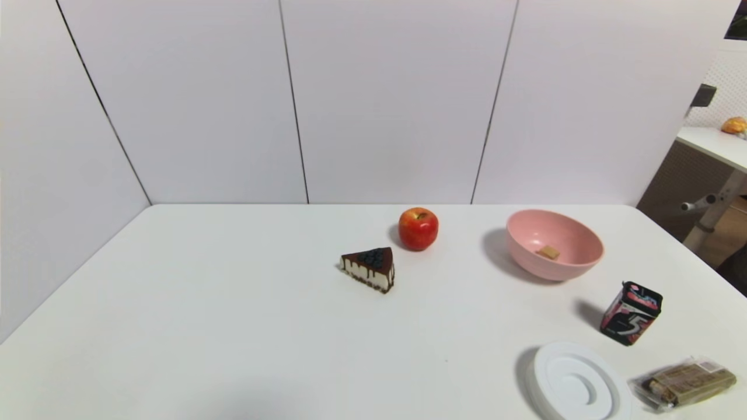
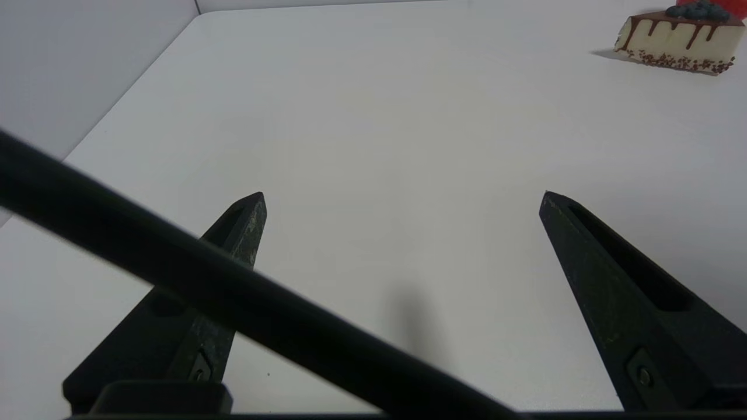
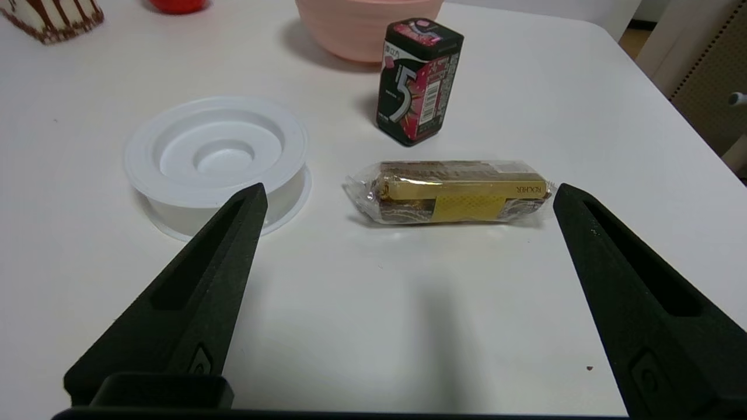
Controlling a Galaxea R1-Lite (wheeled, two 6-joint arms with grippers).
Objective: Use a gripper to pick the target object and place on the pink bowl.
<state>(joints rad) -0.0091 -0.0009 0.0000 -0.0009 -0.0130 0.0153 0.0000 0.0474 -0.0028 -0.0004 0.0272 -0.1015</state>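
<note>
A lab test bench: white table (image 1: 233, 326) boxed by plain white partition panels (image 1: 397, 99), with a pegboard wall (image 1: 726, 87) beyond.

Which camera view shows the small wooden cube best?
The head view: the wooden cube lies inside the pink bowl, seen from above. The right wrist view shows only the bowl's outer wall, hiding the cube. The left wrist view shows neither.

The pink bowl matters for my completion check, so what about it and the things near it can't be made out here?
- Pink bowl: right wrist view cuts it off at the edge, hiding its inside.
- Tan cube: only the head view shows it in the bowl; too small for detail.
- Apple: cropped to a sliver in both wrist views.
- Left gripper, right gripper: both outside the head view.
</note>
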